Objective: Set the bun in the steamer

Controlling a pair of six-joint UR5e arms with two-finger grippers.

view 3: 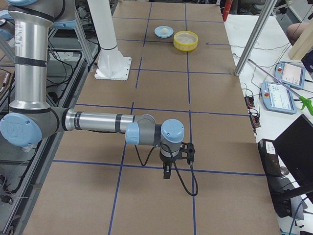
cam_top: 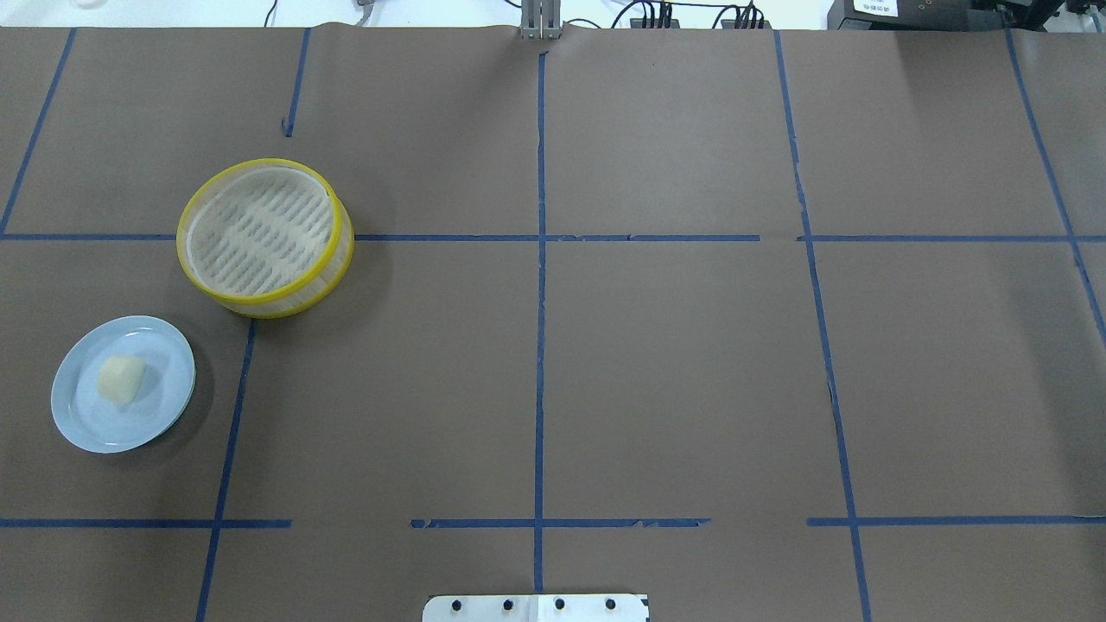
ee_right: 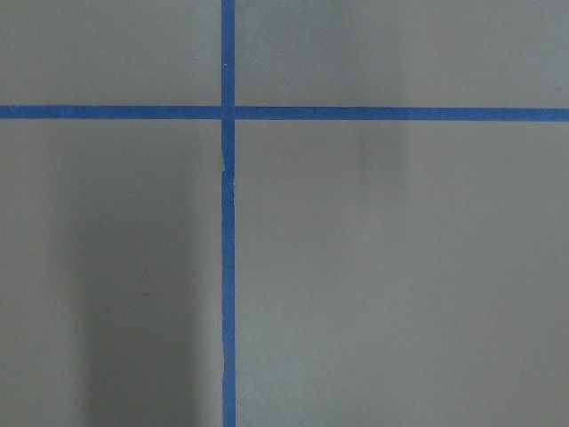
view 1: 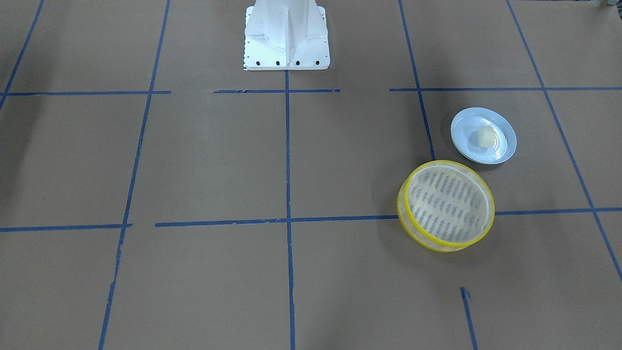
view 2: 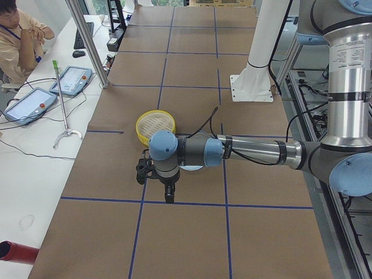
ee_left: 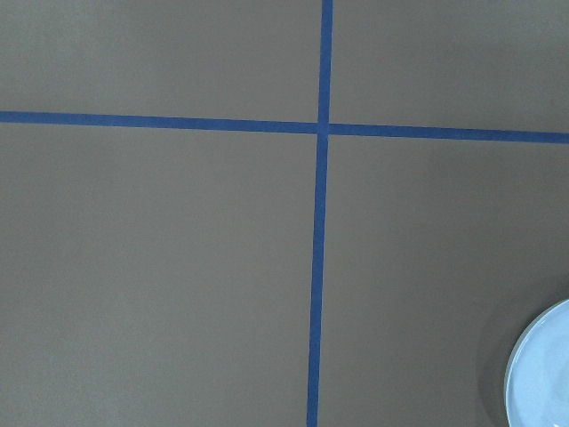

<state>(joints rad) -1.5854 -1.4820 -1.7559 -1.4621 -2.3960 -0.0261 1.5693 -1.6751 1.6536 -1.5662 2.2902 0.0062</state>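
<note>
**Bun waits on plate**

Left gripper [view 2: 168,195] hangs beside the plate [cam_top: 164,406]; right gripper [view 3: 167,172] is well apart. Both are open. Bun [cam_top: 120,380] lies on the plate near the steamer [cam_top: 264,238]. A squeezing grasp could dent it or skid the plate.

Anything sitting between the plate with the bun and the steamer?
No. In the overhead view only bare brown table paper separates the plate, holding the bun, from the steamer.

Both arms reach out level over the table.
Left gripper [view 2: 169,195] and right gripper [view 3: 167,172] point straight down; both are open.
</note>
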